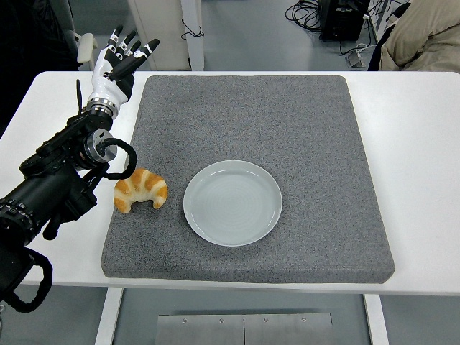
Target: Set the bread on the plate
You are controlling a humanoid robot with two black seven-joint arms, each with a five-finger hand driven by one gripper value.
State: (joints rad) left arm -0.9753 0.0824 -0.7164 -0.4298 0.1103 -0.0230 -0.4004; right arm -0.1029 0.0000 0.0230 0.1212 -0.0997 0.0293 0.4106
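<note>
Left hand (118,61) open, empty, far side of counter; croissant (141,190) well nearer, left of plate (233,203), arching crosswise.

The croissant (140,190) is golden brown, paler and creamy at its tips, with darker orange-brown ridges across its back. The plate (232,202) is a pale blue-grey — plain, with faint concentric rings on its face. The mat (287,129) is dark grey, finely speckled with lighter flecks. The desk (420,144) is plain white. The left arm (54,187) is black; its hand (115,68) is white and silver — the fingers (129,44) black with small white bands.
</note>
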